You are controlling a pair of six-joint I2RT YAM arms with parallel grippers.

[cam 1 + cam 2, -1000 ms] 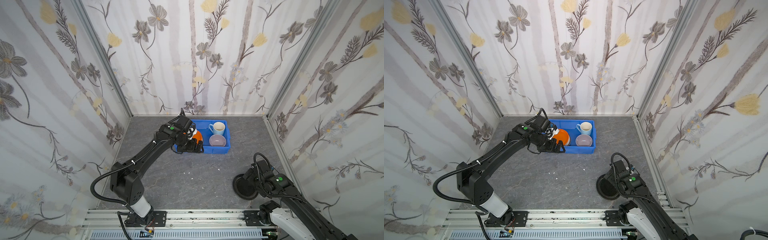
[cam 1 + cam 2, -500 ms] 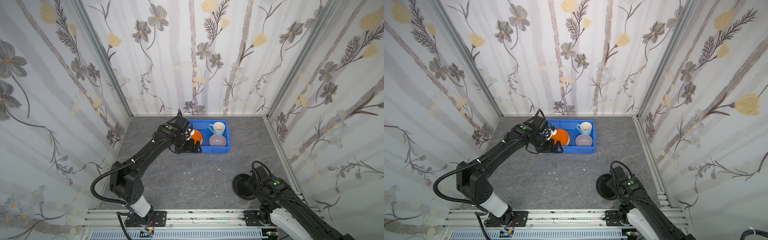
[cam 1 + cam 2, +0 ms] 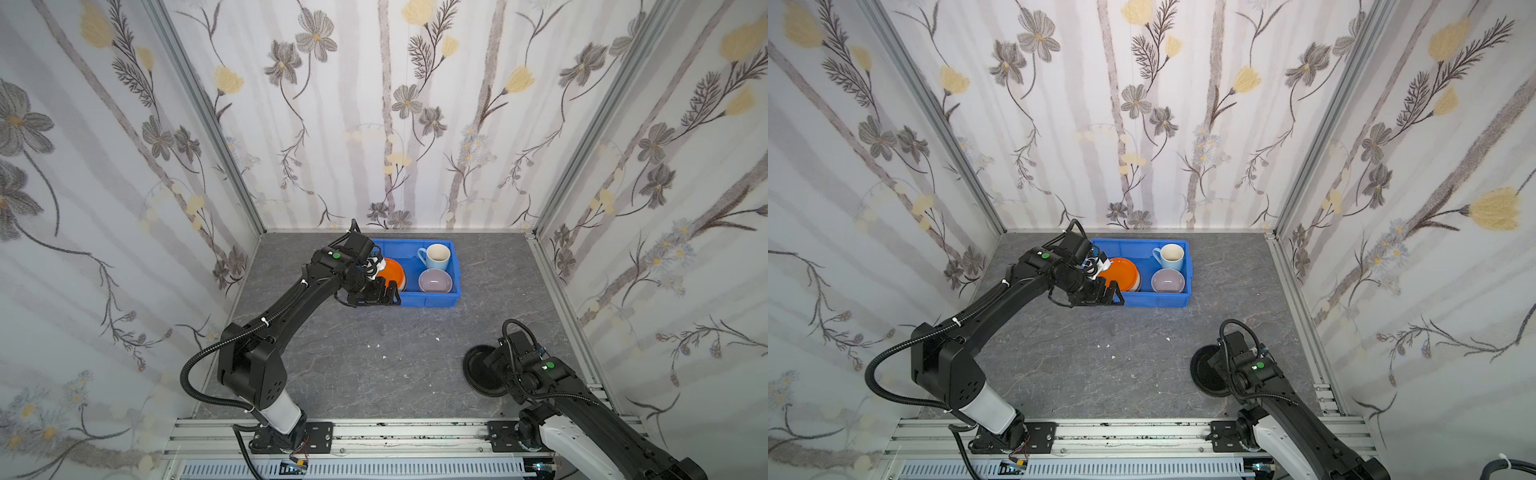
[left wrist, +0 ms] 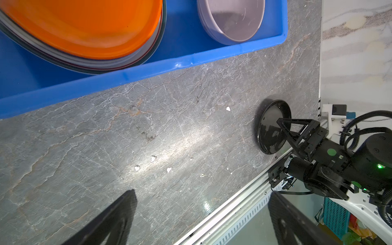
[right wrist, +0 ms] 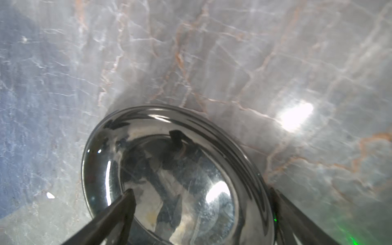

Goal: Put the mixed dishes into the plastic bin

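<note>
The plastic bin (image 3: 440,298) (image 3: 1154,300) stands at the back of the grey table. In it are an orange plate (image 3: 392,270) (image 4: 84,27) on top of a stack of plates, a light blue mug (image 3: 436,257) and a lilac bowl (image 3: 435,280) (image 4: 231,19). My left gripper (image 3: 376,297) (image 4: 201,197) hangs open and empty just in front of the bin's near left corner. A glossy black plate (image 3: 478,370) (image 5: 169,169) lies at the front right. My right gripper (image 5: 201,194) is open astride its rim, one finger (image 5: 127,201) over the plate's well, the other outside the rim.
Small white flecks (image 3: 376,345) lie scattered on the table between bin and black plate. An aluminium rail (image 3: 395,432) runs along the front edge. Flowered walls close in the back and both sides; the right wall is near the black plate.
My left gripper has hardly moved at the bin's near left corner. My right arm has shifted slightly nearer over the black plate, its jaws narrowing a little.
</note>
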